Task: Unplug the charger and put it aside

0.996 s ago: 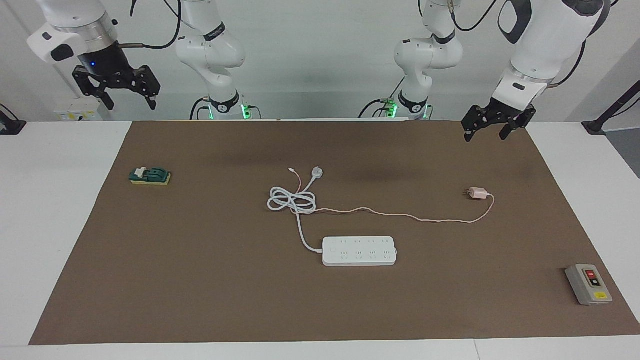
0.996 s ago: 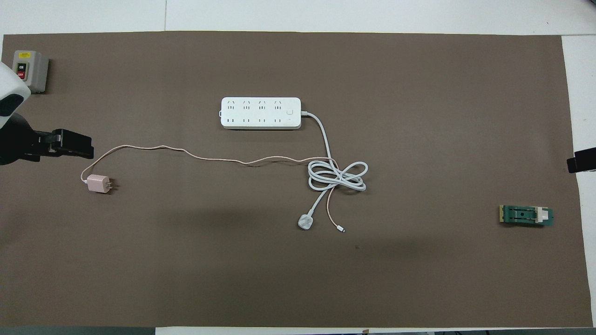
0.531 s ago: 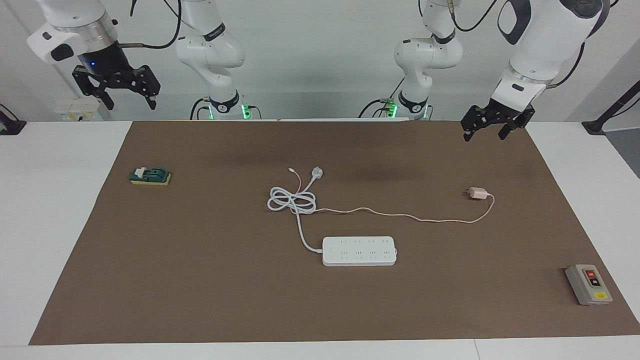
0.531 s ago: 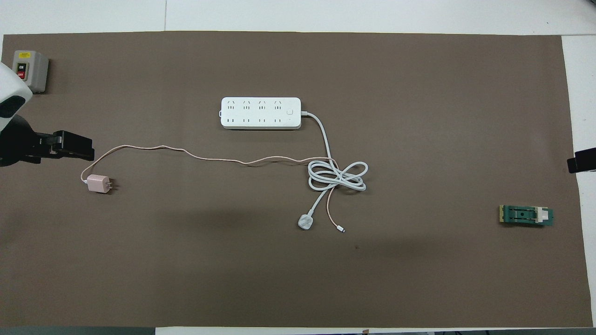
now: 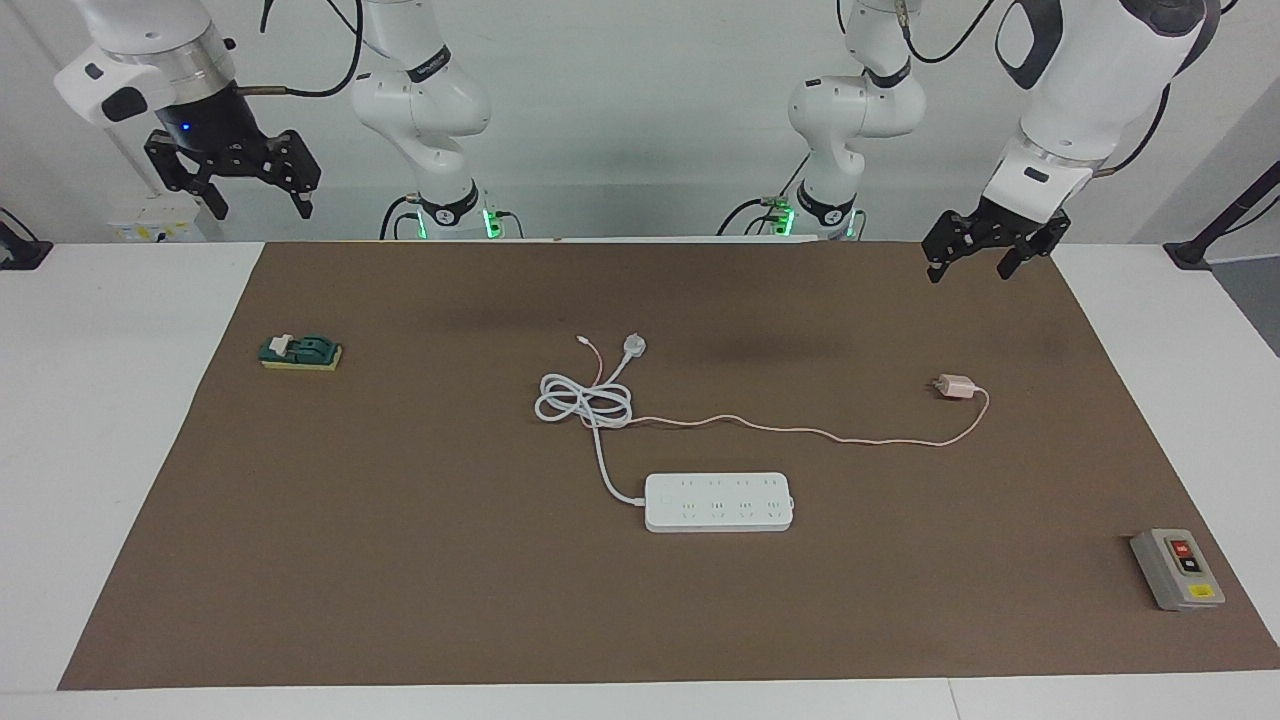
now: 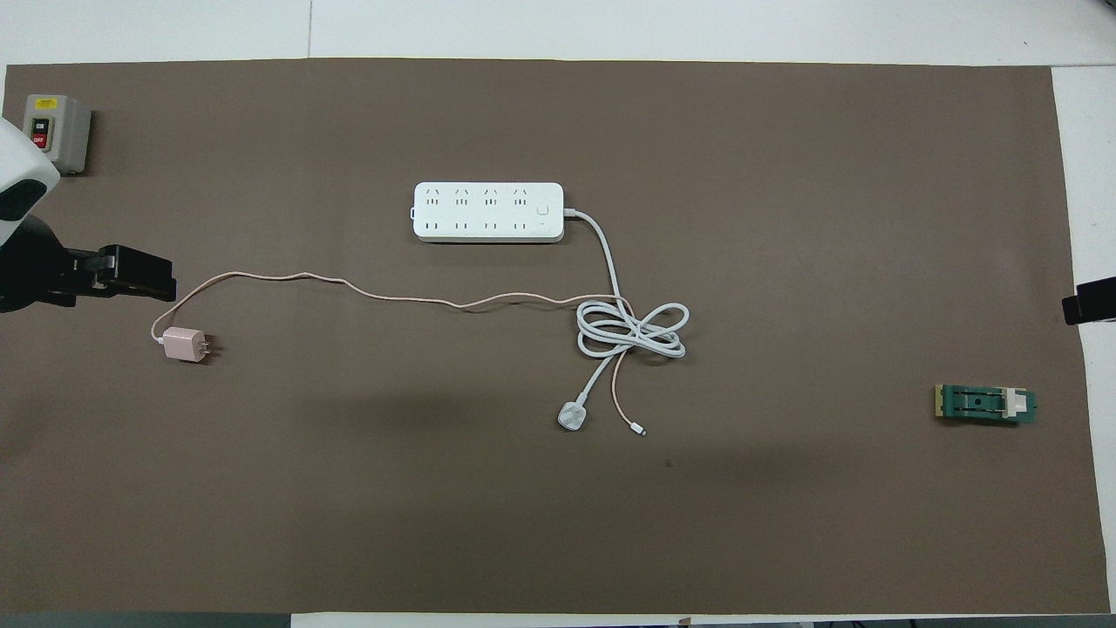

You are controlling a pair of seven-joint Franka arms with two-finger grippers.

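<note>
Already the pale-pink charger (image 5: 958,387) is lying unplugged on the brown mat (image 5: 400,560), at the middle right of the facing view, toward the left arm's end of the table and well apart from the white power strip (image 5: 719,502), which sits lower centre. We are holding the left gripper (image 5: 985,248) up in the air at the upper right of that view, over the mat's edge by the robots, with its fingers spread wide and nothing between them. From there the charger lies lower in the frame and a little toward the centre. Its short body is lying flat with the prongs pointing toward the frame's centre, and the thin pink cable (image 5: 800,428) is leaving the opposite end and looping across to the coiled white cord (image 5: 585,402). We are keeping the right gripper (image 5: 235,172) waiting high at the upper left, likewise open and empty, so the left arm is clearly the nearer one. We judge that the task is essentially complete and that no further reach is called for. As for writing, the grey switch box (image 6: 54,131) at the upper left of the overhead view is showing "ON" on its black button; the lettering on the red button and the yellow label are too small to read. The green knife switch (image 5: 300,351) carries no legible marking.
</note>
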